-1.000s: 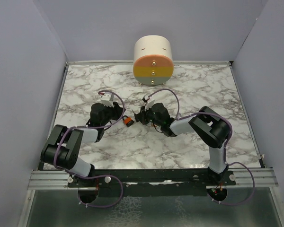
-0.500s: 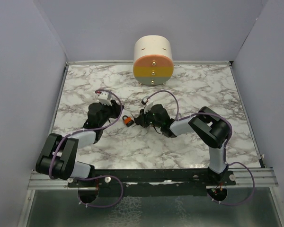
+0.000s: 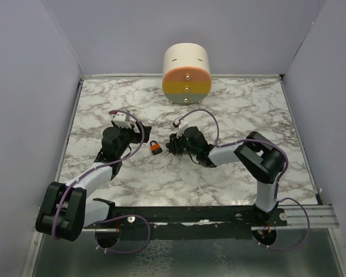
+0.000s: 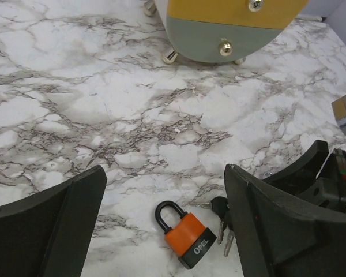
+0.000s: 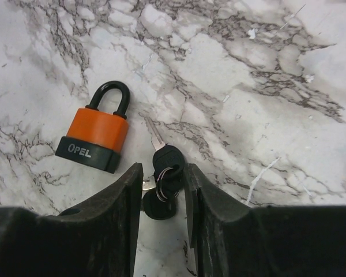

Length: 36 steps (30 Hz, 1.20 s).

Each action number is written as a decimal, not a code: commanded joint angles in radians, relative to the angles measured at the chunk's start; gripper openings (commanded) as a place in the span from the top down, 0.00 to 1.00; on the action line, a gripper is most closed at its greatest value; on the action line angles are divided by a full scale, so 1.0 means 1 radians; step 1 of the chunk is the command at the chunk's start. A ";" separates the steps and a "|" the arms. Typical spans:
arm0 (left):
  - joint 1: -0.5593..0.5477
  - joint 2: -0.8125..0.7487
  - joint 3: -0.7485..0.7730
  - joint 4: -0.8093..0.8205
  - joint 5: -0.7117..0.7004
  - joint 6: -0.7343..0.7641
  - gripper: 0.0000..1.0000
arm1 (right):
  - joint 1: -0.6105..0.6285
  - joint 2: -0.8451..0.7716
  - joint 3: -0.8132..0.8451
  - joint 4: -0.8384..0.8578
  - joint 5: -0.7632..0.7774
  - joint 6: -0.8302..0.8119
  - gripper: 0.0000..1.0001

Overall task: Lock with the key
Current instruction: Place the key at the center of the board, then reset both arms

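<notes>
The orange and black padlock (image 3: 155,148) lies flat on the marble, its shackle seated in the body. In the left wrist view the padlock (image 4: 186,235) rests on the table below and between my left gripper's (image 4: 166,173) wide-open fingers, touching neither. The left gripper (image 3: 139,134) sits just left of the lock. A bunch of black-headed keys (image 5: 164,176) lies right of the padlock (image 5: 98,135), also visible as the keys (image 4: 222,218). My right gripper (image 5: 161,173) straddles the keys with its fingers slightly apart, a gap showing on each side. The right gripper (image 3: 172,144) is low over the table.
A cream drum (image 3: 186,72) with an orange, yellow and grey-green striped face and small brass knobs stands at the back centre; the drum (image 4: 230,23) fills the top of the left wrist view. Grey walls enclose the marble table (image 3: 248,109) on three sides.
My left gripper opened wide and moved up. My right gripper opened off the keys. Padlock and keys lie on the table.
</notes>
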 commanded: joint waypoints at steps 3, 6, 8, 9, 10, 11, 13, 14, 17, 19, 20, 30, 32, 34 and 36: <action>0.006 -0.096 0.005 -0.059 -0.108 0.002 0.01 | 0.006 -0.146 0.067 -0.054 0.087 -0.116 0.66; 0.006 -0.124 0.000 -0.062 -0.132 0.004 0.01 | 0.006 -0.201 0.102 -0.073 0.053 -0.155 0.66; 0.006 -0.133 0.000 -0.067 -0.141 0.006 0.01 | 0.005 -0.234 0.118 -0.079 0.017 -0.167 0.65; 0.006 -0.136 0.001 -0.070 -0.144 0.004 0.01 | 0.006 -0.250 0.127 -0.082 0.008 -0.171 0.63; 0.005 -0.138 0.002 -0.073 -0.149 0.000 0.01 | 0.006 -0.269 0.133 -0.089 0.009 -0.171 0.63; 0.005 -0.138 0.003 -0.079 -0.155 -0.006 0.01 | 0.006 -0.289 0.135 -0.092 0.023 -0.170 0.62; 0.005 -0.134 0.018 -0.112 -0.177 -0.027 0.01 | 0.005 -0.335 0.127 -0.091 0.068 -0.171 0.62; 0.005 -0.127 0.031 -0.133 -0.179 -0.028 0.01 | 0.004 -0.362 0.120 -0.093 0.101 -0.175 0.62; 0.006 -0.105 0.059 -0.181 -0.192 -0.026 0.01 | -0.023 -0.431 0.093 -0.116 0.190 -0.198 0.62; 0.005 -0.095 0.074 -0.210 -0.236 -0.037 0.01 | -0.073 -0.474 0.071 -0.144 0.205 -0.193 0.62; 0.006 -0.092 0.079 -0.220 -0.254 -0.035 0.01 | -0.112 -0.492 0.053 -0.150 0.199 -0.181 0.62; 0.007 -0.177 0.050 -0.243 -0.431 0.033 0.01 | -0.645 -0.629 -0.145 -0.124 -0.003 0.020 0.62; 0.006 -0.203 0.039 -0.243 -0.472 0.051 0.01 | -0.730 -0.655 -0.177 -0.104 -0.004 0.042 0.62; 0.006 -0.228 0.024 -0.244 -0.517 0.059 0.01 | -0.839 -0.674 -0.213 -0.083 -0.049 0.090 0.62; 0.006 -0.253 0.009 -0.242 -0.558 0.061 0.01 | -0.956 -0.689 -0.255 -0.060 -0.113 0.136 0.62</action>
